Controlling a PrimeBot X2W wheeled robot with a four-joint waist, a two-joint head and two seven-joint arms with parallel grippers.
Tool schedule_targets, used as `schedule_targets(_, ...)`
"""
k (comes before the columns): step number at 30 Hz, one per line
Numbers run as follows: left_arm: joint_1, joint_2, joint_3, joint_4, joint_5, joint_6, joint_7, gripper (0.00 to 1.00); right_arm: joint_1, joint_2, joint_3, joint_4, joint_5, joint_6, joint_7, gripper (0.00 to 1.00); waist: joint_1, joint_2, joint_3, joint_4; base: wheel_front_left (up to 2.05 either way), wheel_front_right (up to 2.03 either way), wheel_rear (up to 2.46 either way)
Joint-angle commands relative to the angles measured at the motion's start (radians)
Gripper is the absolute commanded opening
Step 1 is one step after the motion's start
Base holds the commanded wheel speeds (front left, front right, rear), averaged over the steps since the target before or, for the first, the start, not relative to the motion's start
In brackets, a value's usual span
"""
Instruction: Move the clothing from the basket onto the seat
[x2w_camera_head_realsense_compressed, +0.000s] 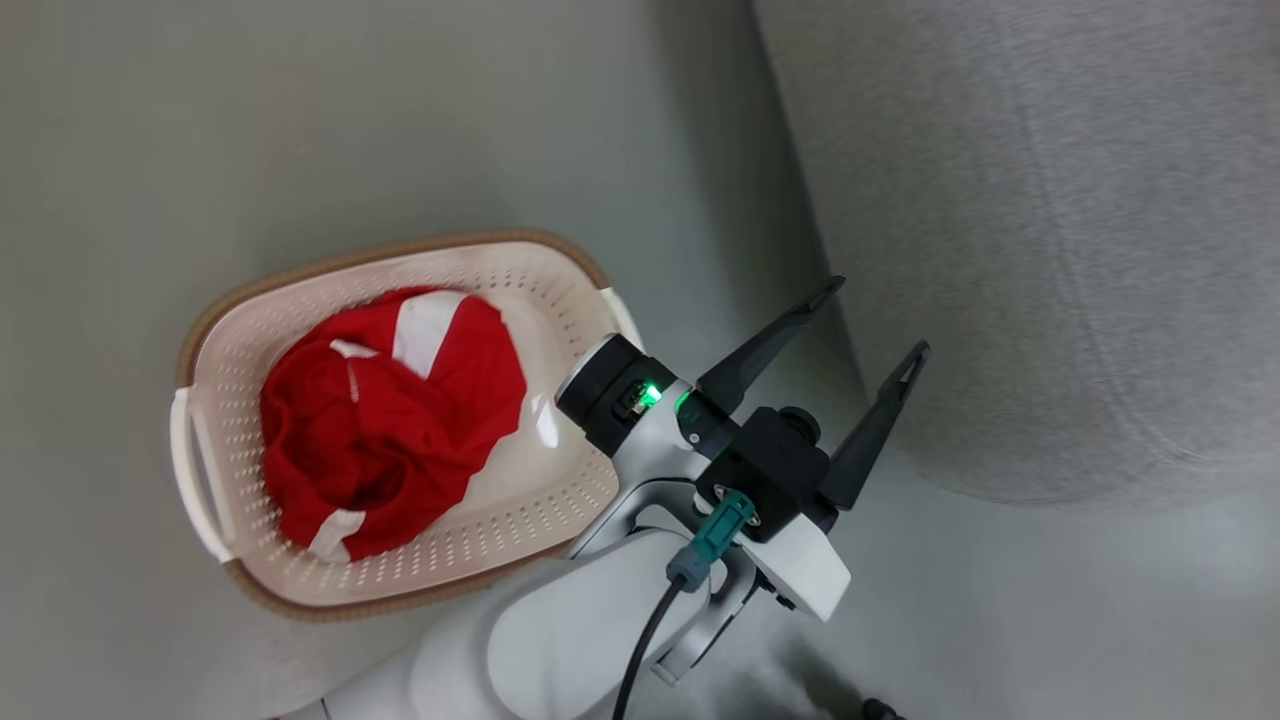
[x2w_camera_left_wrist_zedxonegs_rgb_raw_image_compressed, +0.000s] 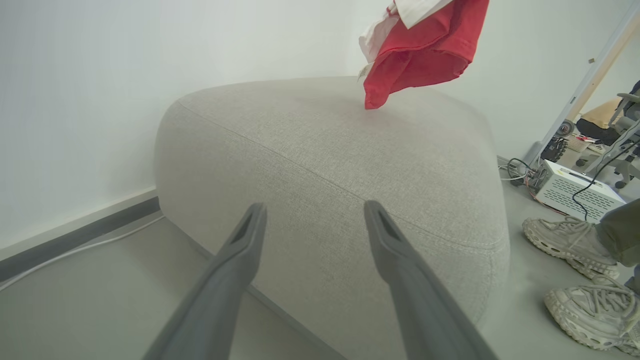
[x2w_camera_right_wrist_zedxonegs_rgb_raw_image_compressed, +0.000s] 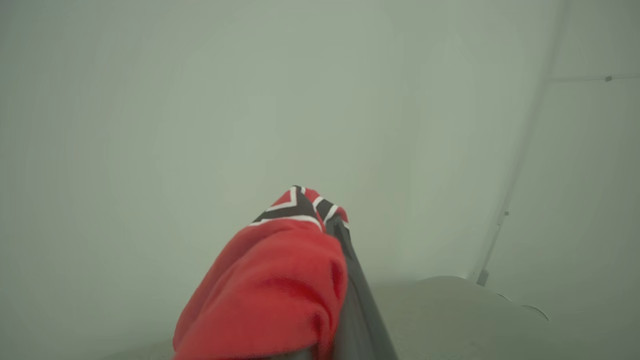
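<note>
Clothing (x2w_camera_head_realsense_compressed: 390, 420): a crumpled red heap with white panels lies inside the basket (x2w_camera_head_realsense_compressed: 480, 242), toward its 9 o'clock side in the head view. Folds hide how many pieces make it up, so we cannot tell. The basket stands on the floor (x2w_camera_head_realsense_compressed: 200, 120), and its 4 o'clock corner is covered by the left arm's wrist. A hanging garment (x2w_camera_left_wrist_zedxonegs_rgb_raw_image_compressed: 420, 55), red with a white part, shows at 1 o'clock in the left wrist view, above the top of the seat (x2w_camera_left_wrist_zedxonegs_rgb_raw_image_compressed: 325, 165). Its upper end is cut off by the frame edge, and we cannot tell whether its lowest tip touches the upholstery. Right gripper (x2w_camera_right_wrist_zedxonegs_rgb_raw_image_compressed: 336, 225): jaws closed on the hanging garment, with black-and-white trim poking out at the tips. The cloth drapes over one finger and hides it, so we see the edge of one dark finger, and that view is hazy and pale. Left gripper (x2w_camera_head_realsense_compressed: 878, 318): jaws spread wide with nothing between them. In the head view it hangs over the floor, with the basket at its 9 o'clock and the seat at its 3 o'clock. The seat runs off the top and right edges there. At 4 o'clock in the left wrist view stand a person's two pale shoes (x2w_camera_left_wrist_zedxonegs_rgb_raw_image_compressed: 565, 240), cut off above the ankle. A white vented box (x2w_camera_left_wrist_zedxonegs_rgb_raw_image_compressed: 580, 190) with cables sits at 3 o'clock.
</note>
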Motion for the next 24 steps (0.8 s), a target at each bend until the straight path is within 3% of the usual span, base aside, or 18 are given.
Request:
schedule_targets(1,-0.026,-0.009,0.003,-0.04,-0.005,0.019,-0.005,1.0,-0.026,-0.078,-0.021,0.026,-0.01,0.003,-0.006,0.0,0.0,0.0,0.069,0.067,0.0,0.0,0.0)
schedule_targets(10,-0.028,-0.009,-0.046,-0.076,-0.009,0.056,-0.005,1.0,-0.096,-0.135,-0.055,0.198,0.022,0.003,-0.006,0.0,0.0,0.0,0.137,0.171,0.0,0.0,0.0)
schedule_targets(19,-0.028,-0.009,-0.054,-0.078,-0.017,0.064,-0.005,1.0,-0.058,-0.104,0.147,0.302,0.175,0.003,-0.006,0.0,0.0,0.0,0.135,0.184,0.0,0.0,0.0)
schedule_targets(20,-0.028,-0.009,-0.056,-0.079,-0.018,0.063,-0.005,1.0,-0.05,-0.101,0.177,0.316,0.204,0.003,-0.006,0.05,0.0,0.0,0.13,0.184,0.0,0.0,0.0)
schedule_targets(21,-0.028,-0.009,-0.055,-0.081,-0.022,0.06,-0.005,1.0,-0.034,-0.105,0.219,0.329,0.246,0.003,-0.006,0.6,0.0,0.0,0.118,0.183,0.0,0.0,0.0)
schedule_targets(22,-0.027,-0.009,-0.053,-0.082,-0.023,0.059,-0.005,1.0,-0.02,-0.101,0.244,0.334,0.268,0.003,-0.006,1.0,0.0,0.0,0.11,0.182,0.0,0.0,0.0)
schedule_targets(24,-0.022,-0.009,-0.049,-0.081,-0.027,0.057,-0.005,1.0,0.009,-0.101,0.281,0.326,0.297,0.003,-0.006,1.0,0.0,0.0,0.091,0.179,0.0,0.0,0.0)
